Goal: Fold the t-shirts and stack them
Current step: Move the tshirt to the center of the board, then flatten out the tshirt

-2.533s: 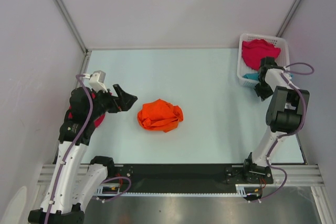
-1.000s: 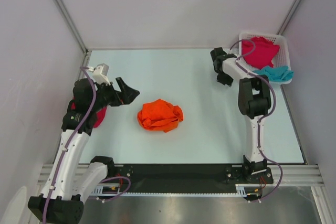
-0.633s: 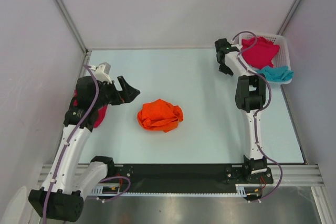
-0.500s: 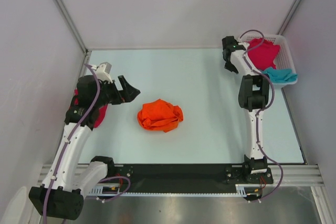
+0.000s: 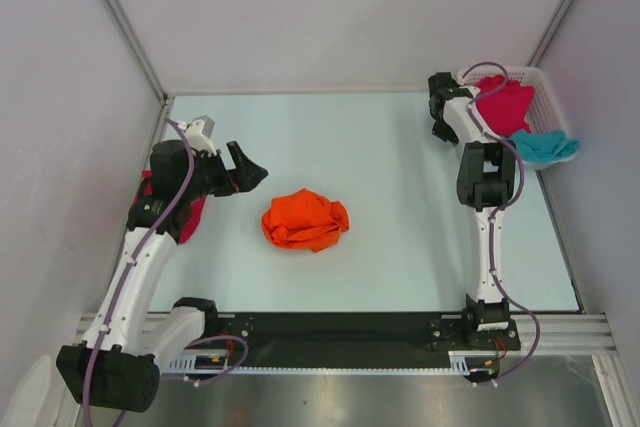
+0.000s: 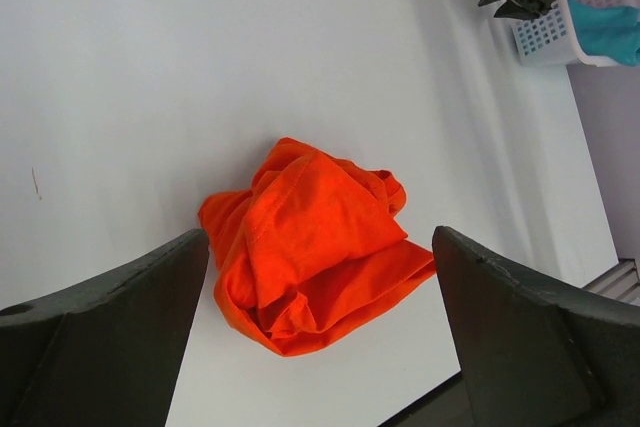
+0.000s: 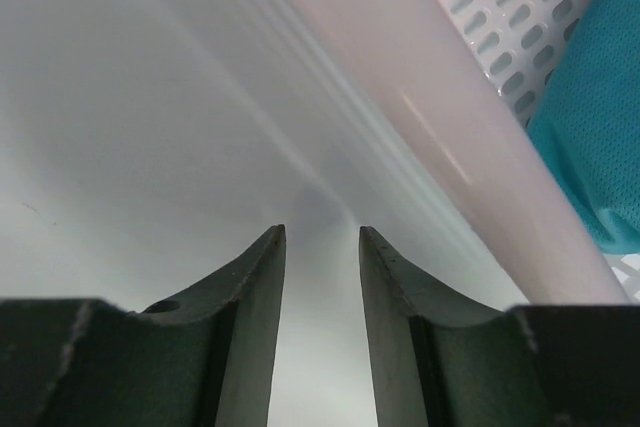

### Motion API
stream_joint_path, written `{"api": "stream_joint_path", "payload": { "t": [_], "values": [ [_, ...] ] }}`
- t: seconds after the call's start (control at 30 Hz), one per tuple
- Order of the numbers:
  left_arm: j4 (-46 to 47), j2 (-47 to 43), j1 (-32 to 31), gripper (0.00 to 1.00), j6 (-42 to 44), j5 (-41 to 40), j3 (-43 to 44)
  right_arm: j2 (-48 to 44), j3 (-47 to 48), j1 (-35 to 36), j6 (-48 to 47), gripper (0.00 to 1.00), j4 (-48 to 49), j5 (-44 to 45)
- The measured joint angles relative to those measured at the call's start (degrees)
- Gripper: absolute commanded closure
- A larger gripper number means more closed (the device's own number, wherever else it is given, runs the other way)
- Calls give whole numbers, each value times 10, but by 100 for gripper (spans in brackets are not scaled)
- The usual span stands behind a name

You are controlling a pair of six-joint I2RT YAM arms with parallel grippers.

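Top external: right arm (image 5: 487, 179) stretched far forward, end effector (image 5: 441, 131) beside basket (image 5: 541, 74).

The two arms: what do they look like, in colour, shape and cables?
Both the left arm and the right arm have slim white links with black joint housings. A greyish-purple cable runs along each. The left gripper and the right gripper are black, each with two tapering fingers.

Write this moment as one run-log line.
left gripper open, near crumpled orange shirt on table | right gripper open, empty, beside basket | pink shirt in basket, teal shirt over its rim
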Motion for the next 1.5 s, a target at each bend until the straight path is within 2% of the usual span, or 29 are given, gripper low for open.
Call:
{"api": "stream_joint_path", "payload": {
  "t": [0.17, 0.3, 0.47, 0.6, 0.67, 0.73, 0.87, 1.0, 1.03, 1.1, 1.13, 1.2, 1.23, 1.3, 1.33, 1.37, 1.43, 1.5],
  "values": [
    [10, 0, 1, 0, -5, 7, 0, -21, -17, 20, -11, 52, -22, -8],
    [14, 0, 1, 1, -6, 9, 0, -105, -85, 65, -12, 50, -25, -46],
    [14, -4, 1, 1, -14, 12, 0, -261, -206, 182, -13, 51, 20, -125],
    [28, 6, 1, 3, -40, 34, -15, -347, -309, 289, -3, 50, 63, -173],
    [45, 21, 0, 12, -57, 36, -45, -380, -384, 339, 12, 50, 93, -205],
    [64, 47, 0, 19, -72, 36, -86, -394, -448, 376, 32, 50, 114, -230],
    [83, 104, -19, 18, -101, 29, -162, -392, -499, 437, 62, 50, 113, -238],
    [86, 119, -91, 18, -127, 4, -193, -392, -500, 483, 77, 51, 124, -233],
    [92, 119, -111, 33, -133, -3, -193, -392, -500, 491, 80, 51, 125, -233],
    [108, 121, -141, 71, -146, -14, -193, -391, -500, 500, 83, 51, 127, -233],
    [116, 124, -153, 83, -153, -19, -192, -391, -500, 502, 84, 51, 130, -233],
    [131, 135, -168, 90, -164, -26, -192, -389, -500, 505, 88, 52, 133, -233],
    [136, 142, -175, 100, -167, -30, -192, -387, -500, 506, 90, 53, 136, -233],
    [139, 149, -187, 100, -171, -43, -190, -385, -500, 506, 93, 60, 137, -233],
    [137, 149, -192, 100, -172, -50, -189, -384, -500, 506, 95, 66, 139, -233],
    [133, 148, -197, 100, -174, -59, -186, -383, -500, 506, 94, 83, 142, -233],
    [115, 143, -205, 100, -175, -83, -171, -381, -501, 508, 97, 100, 150, -232],
    [90, 128, -209, 100, -174, -107, -150, -379, -502, 509, 96, 100, 156, -231]
  ]
}}
